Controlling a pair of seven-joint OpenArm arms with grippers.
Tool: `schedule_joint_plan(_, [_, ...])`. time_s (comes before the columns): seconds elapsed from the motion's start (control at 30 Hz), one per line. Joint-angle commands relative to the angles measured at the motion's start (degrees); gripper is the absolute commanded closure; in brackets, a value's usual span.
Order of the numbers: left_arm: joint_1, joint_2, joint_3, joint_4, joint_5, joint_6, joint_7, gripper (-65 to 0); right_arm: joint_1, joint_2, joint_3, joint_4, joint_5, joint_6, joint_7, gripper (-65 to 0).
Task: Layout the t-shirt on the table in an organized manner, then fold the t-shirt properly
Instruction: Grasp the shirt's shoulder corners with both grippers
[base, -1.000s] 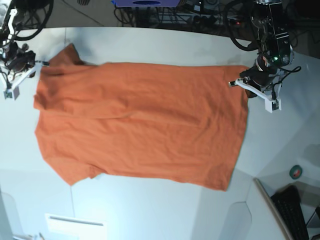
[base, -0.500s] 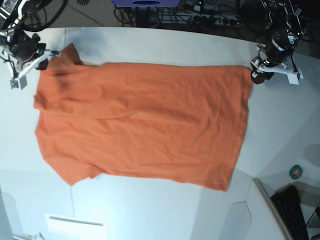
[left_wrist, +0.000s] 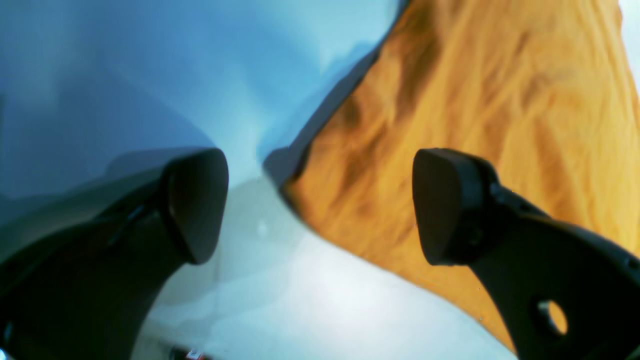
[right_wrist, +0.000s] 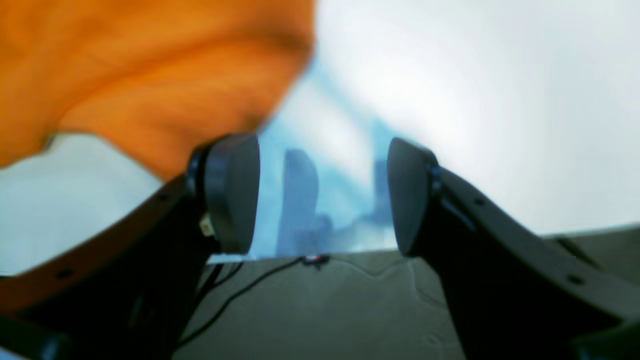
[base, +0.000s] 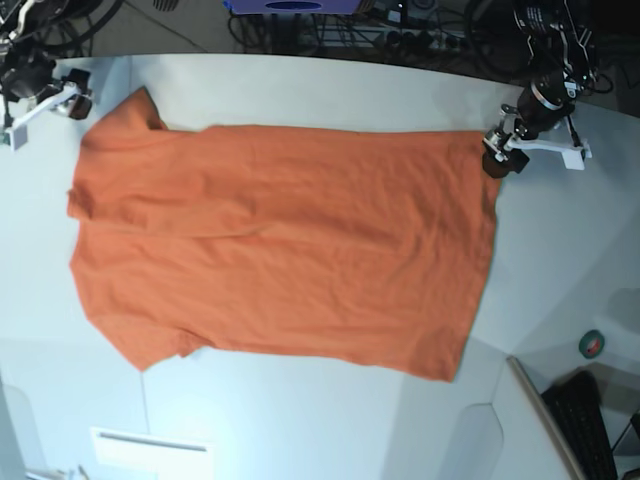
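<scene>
my left gripper (left_wrist: 320, 210) hangs with its jaws spread wide and nothing between them. just beyond and to the right of the gap lies a corner of the t-shirt (left_wrist: 450, 115), with one finger over the cloth and the other over bare table (left_wrist: 150, 60). my right gripper (right_wrist: 322, 195) is also spread and empty. the shirt's edge sits up and to the left of its fingers, a little apart, and white tabletop runs out ahead.

farther off, in the base view, the t-shirt (base: 290, 250) lies flat and spread across the table (base: 560, 250), sleeves toward my right gripper (base: 60, 100) and hem toward my left gripper (base: 497, 158). each gripper sits at a far-side corner.

i judge the layout step to be about done: the cloth looks smooth, with only light wrinkles, and the nearer sleeve is slightly bunched. folding is not yet begun. the next move calls for both grippers to come down on the edge beside them, pinch one layer cleanly, and carry it across together so the fold stays straight.
</scene>
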Motion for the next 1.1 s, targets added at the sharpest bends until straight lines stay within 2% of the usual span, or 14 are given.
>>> schedule_joint_plan(0.0, [0.0,-0.26,0.81,0.12,-0.22,0.14,1.11,-55.3,0.61,1.2,-0.13,-0.71,0.74,0.34,0.51,-37.4])
schedule_joint_plan(0.03, [-0.09,-0.26,1.43,0.12,-0.22,0.14,1.11,-54.8,1.13,1.46,-0.48,-2.03,0.74,0.34,0.51,-37.2])
schedule_joint_plan(0.1, [-0.18,-0.26,2.57,0.12,-0.22,0.14,1.11,-48.1,1.57,1.63,-0.66,-3.96,0.74,0.34,0.51,-37.1])
schedule_joint_plan(0.27, [-0.26,-0.26,3.27,0.12,-0.22,0.14,1.11,-13.5,4.65,1.72,2.86,-8.8,0.65,0.34,0.6,-36.9])
schedule_joint_plan(0.37, [-0.18,-0.44,3.27,0.03,-0.22,0.14,1.2,0.0,5.26,1.81,3.48,-10.56,0.65,0.34,0.51,-36.9])
schedule_joint_plan(0.7, [0.09,-0.61,3.18,-0.23,-0.22,0.14,1.2,0.0,6.06,1.37,3.39,-14.6,0.65,0.34,0.43,-37.1])
schedule_joint_plan(0.9, [0.18,-0.61,3.18,0.12,-0.22,0.14,1.2,0.0,4.21,1.28,-4.08,-14.51,0.74,0.34,0.69,-37.1])
schedule_joint_plan(1.07, [0.26,-0.61,2.92,0.3,-0.22,0.14,1.2,0.0,4.39,1.28,-4.0,-14.78,0.74,0.34,0.51,-36.8])
